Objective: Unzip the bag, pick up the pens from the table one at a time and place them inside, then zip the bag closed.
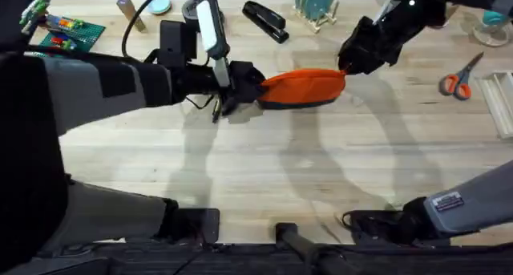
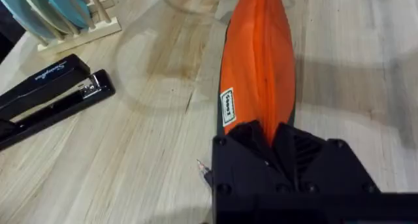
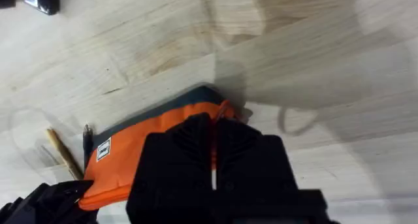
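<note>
The orange bag (image 1: 303, 88) lay lengthwise on the desk (image 1: 264, 171) between both arms, its top seam looking closed, so nothing of its inside could be seen. The left claw (image 1: 250, 84) was clamped shut on the bag's left end, while the right claw (image 1: 346, 65) was pinched shut on the orange zipper pull at the bag's opposite tip. Two pens, a tan one (image 3: 63, 152) and a dark one (image 3: 87, 140), lay out on the desk just beside the left end.
</note>
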